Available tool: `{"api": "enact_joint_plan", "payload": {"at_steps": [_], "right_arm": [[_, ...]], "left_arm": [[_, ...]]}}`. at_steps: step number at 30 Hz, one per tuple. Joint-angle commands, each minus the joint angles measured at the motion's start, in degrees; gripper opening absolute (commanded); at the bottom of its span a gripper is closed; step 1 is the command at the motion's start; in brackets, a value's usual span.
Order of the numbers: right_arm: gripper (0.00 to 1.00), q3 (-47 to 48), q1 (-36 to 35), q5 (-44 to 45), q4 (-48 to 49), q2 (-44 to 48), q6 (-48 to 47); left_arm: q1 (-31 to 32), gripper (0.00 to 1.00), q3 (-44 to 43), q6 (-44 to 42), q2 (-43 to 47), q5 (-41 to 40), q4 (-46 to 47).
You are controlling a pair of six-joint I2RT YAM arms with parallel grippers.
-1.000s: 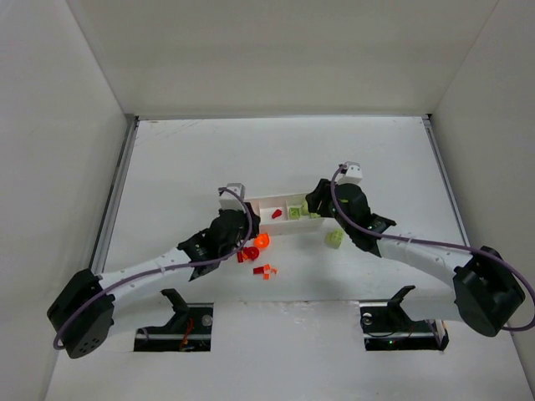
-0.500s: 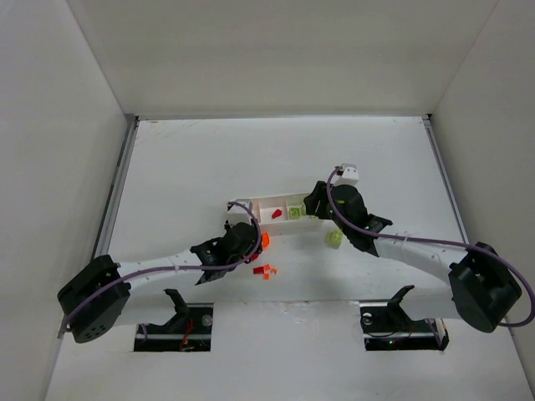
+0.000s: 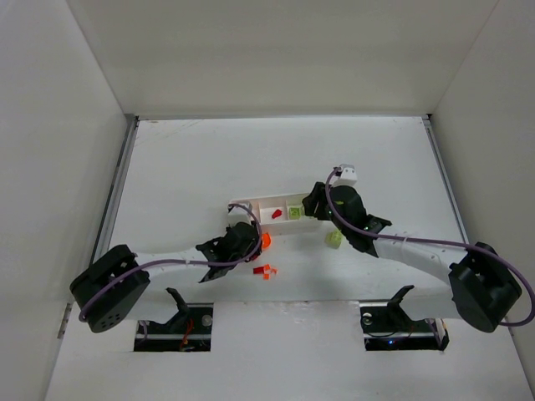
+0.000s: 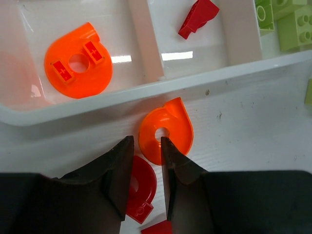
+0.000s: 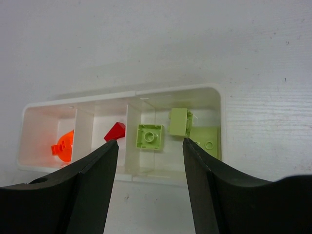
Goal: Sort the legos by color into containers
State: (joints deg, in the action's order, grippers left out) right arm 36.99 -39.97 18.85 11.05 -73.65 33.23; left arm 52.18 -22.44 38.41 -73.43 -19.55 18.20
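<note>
The white tray (image 3: 251, 203) has an orange round lego (image 4: 78, 61) in its left compartment, a red piece (image 4: 197, 17) in the middle and pale green bricks (image 5: 150, 136) in the right. My left gripper (image 4: 146, 141) is narrowly open, low over the table just in front of the tray (image 4: 97, 109). Its tips straddle the left edge of a loose orange round lego (image 4: 168, 127), and a red round lego (image 4: 144, 187) lies between its fingers. My right gripper (image 5: 150, 142) is part open and empty over the tray's green end (image 5: 146, 92).
Small red and orange pieces (image 3: 266, 270) lie on the table in front of the left gripper (image 3: 251, 241). A loose pale green lego (image 3: 333, 239) lies right of the tray, beside the right arm. White walls enclose the table.
My left arm has moved down, so its gripper now covers the red round lego beside the orange one. My right gripper has stayed almost still over the tray.
</note>
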Motion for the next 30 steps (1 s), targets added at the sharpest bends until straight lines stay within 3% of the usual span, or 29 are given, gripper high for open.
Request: {"api": "enact_joint_plan", "payload": {"at_steps": [1, 6, 15, 30], "right_arm": [[0.62, 1.9, -0.8, 0.5, 2.6, -0.1, -0.3], [0.62, 2.1, -1.1, 0.4, 2.7, -0.5, -0.3], [0.62, 1.7, -1.4, 0.5, 2.8, 0.5, 0.2], [0.61, -1.0, 0.2, 1.4, 3.3, 6.5, 0.9]], "left_arm": [[-1.0, 0.26, 0.9, 0.6, 0.0, 0.6, 3.3], [-2.0, 0.25, 1.5, 0.7, -1.1, 0.7, 5.0], [-1.4, 0.07, 1.9, -0.1, -3.5, 1.4, 9.7], [3.6, 0.04, -2.5, 0.3, 12.3, 2.0, 6.6]]}}
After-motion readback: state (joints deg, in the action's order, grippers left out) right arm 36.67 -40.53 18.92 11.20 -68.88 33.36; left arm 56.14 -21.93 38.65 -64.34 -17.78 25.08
